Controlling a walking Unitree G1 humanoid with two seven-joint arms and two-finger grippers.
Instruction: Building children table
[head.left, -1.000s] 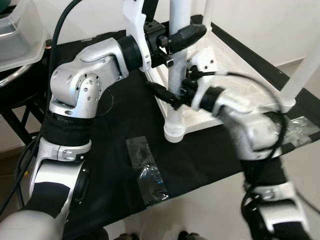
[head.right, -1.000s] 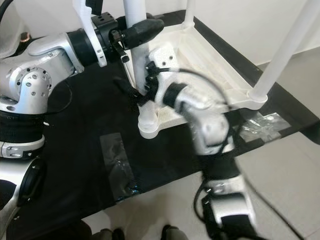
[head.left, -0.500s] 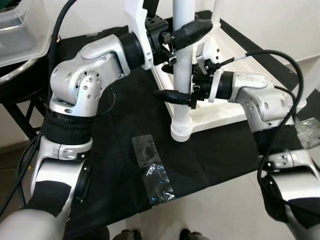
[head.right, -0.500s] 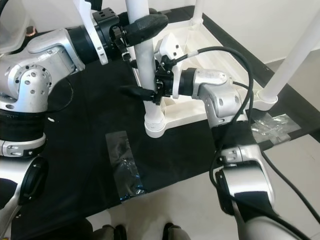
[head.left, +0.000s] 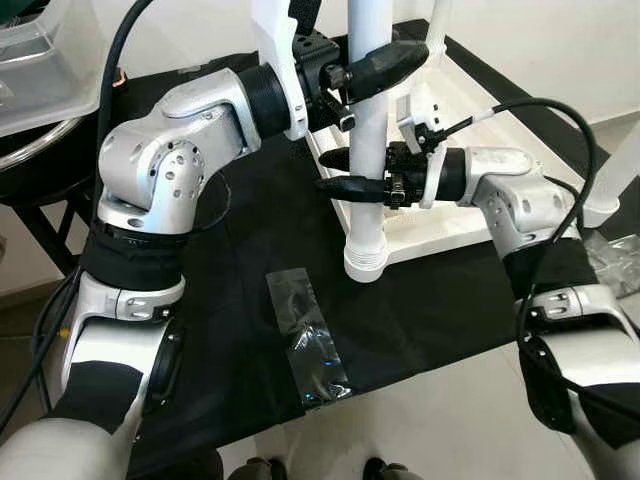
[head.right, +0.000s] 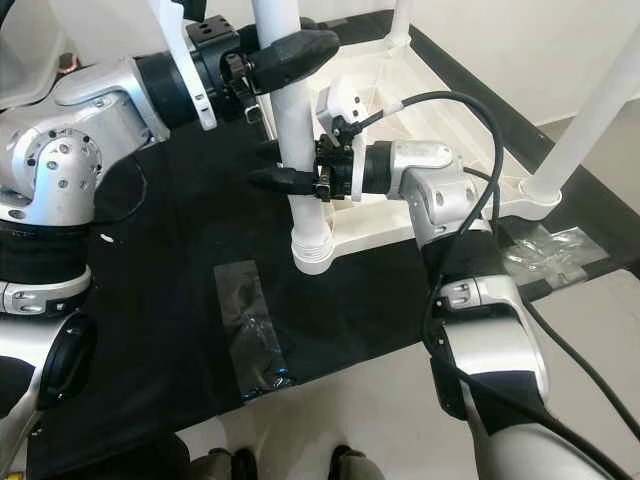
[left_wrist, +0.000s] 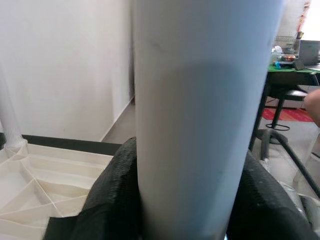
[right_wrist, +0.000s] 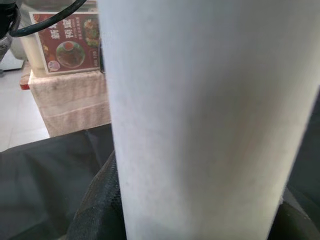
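The white children's table (head.right: 400, 110) lies upside down on a black cloth. One white leg (head.left: 368, 125) stands upright at its near left corner, with a ribbed collar (head.left: 365, 262) at the bottom. My left gripper (head.left: 385, 62) is shut on this leg high up. My right gripper (head.left: 340, 173) is shut on the same leg lower down, reaching in from the right. In the left wrist view the leg (left_wrist: 200, 100) sits tight between black fingers (left_wrist: 112, 200). In the right wrist view the leg (right_wrist: 200, 100) is pressed against a black finger (right_wrist: 97, 210).
Two more white legs stand at the right corner (head.right: 590, 110) and the far corner (head.right: 400, 20). A strip of clear plastic (head.left: 305, 340) lies on the black cloth (head.left: 250, 250), and crumpled plastic (head.right: 540, 250) lies to the right. A clear bin (head.left: 40, 60) sits at the upper left.
My right arm has swung its elbow up and outward and is steady now, with its gripper still at the leg. The left gripper has kept its hold.
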